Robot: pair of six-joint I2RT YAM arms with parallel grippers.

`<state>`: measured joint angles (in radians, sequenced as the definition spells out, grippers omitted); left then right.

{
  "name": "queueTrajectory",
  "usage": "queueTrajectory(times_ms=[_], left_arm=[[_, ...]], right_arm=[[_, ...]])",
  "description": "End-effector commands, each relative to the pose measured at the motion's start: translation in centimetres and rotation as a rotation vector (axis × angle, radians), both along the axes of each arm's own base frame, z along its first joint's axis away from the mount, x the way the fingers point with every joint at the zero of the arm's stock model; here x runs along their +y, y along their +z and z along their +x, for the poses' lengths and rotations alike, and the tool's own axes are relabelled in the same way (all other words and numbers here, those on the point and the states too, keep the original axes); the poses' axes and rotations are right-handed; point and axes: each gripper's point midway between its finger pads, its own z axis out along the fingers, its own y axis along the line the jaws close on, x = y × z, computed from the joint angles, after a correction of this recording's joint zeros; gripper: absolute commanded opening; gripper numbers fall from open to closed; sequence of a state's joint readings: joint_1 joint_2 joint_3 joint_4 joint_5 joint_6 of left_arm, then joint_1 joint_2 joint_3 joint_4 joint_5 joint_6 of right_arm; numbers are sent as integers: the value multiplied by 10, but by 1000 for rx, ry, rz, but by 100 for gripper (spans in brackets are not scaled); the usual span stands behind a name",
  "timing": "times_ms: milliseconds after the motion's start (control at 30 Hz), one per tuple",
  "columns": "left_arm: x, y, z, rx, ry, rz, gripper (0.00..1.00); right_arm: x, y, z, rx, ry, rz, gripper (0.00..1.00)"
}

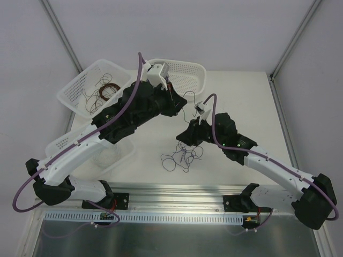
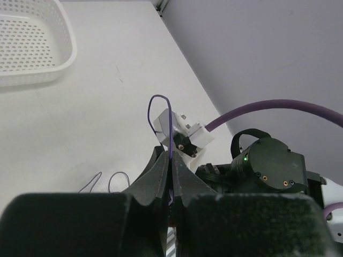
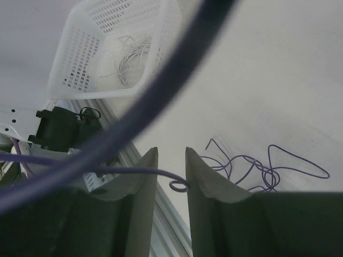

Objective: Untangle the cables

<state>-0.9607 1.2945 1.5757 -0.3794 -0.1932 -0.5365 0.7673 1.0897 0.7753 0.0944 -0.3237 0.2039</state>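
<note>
Loose purple cable loops [image 1: 182,156] lie on the white table in front of the right arm. My left gripper [image 1: 172,97] is raised near the back baskets. In the left wrist view it [image 2: 171,156] is shut on a thin purple wire [image 2: 169,115] that arches up out of the fingertips. My right gripper [image 1: 185,140] hangs well above the loops. In the right wrist view it [image 3: 170,152] is open, and a purple wire's curled end [image 3: 179,186] sits between the fingers, touching one of them. More purple loops [image 3: 268,171] lie on the table to its right.
A white basket [image 1: 80,88] with brown wire stands at the back left, and another white basket [image 1: 202,72] at the back middle. A third basket [image 1: 122,156] sits under the left arm; in the right wrist view it [image 3: 69,64] holds whitish wire. A blurred purple wire close to the lens crosses that view.
</note>
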Motion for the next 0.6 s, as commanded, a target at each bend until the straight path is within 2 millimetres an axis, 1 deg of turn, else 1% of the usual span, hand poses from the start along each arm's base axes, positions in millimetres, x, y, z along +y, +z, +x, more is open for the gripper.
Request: queueTrajectory(times_ms=[0,33,67,100,133,167,233,267,300,333,367,400,433,467,500,533,567], left_arm=[[5,18,6,-8,44,-86,0],[9,19,8,-1,58,-102,0],[11,12,10,8,65,-93,0],[12,10,11,12,70,-93,0],[14,8,13,12,76,-91,0],[19,-3,17,23,89,-73,3],[26,-12,19,33,100,-59,10],[31,-25,24,49,114,-38,22],[33,-30,24,53,114,-31,28],[37,-32,22,44,108,-24,33],[37,-43,21,47,100,-4,39],[38,-47,20,40,91,6,50],[40,-58,15,37,68,27,55],[40,-62,11,30,47,31,60],[42,-53,6,-16,25,11,69],[43,-71,3,-8,11,32,73],[42,-71,1,-29,-8,18,77]], right_arm=[[11,16,2,-52,33,60,29],[10,15,1,-51,37,54,15],[10,13,1,-49,36,49,8],[10,16,1,-52,41,50,3],[9,19,-2,-57,45,51,1],[6,17,-3,-53,46,35,1],[-1,23,-5,-54,29,21,1],[-4,25,-6,-58,20,15,1],[-7,27,-4,-59,0,6,1],[-11,28,-5,-44,-12,-12,1],[-14,34,-6,-47,-23,-5,1],[-16,39,-6,-46,-37,-4,1],[-19,45,-6,-39,-50,-7,1],[-21,52,-6,-40,-65,-2,1],[-25,51,-4,-18,-98,-19,1],[-27,65,-2,-28,-116,-4,1],[-29,70,-1,-23,-137,-1,1]])
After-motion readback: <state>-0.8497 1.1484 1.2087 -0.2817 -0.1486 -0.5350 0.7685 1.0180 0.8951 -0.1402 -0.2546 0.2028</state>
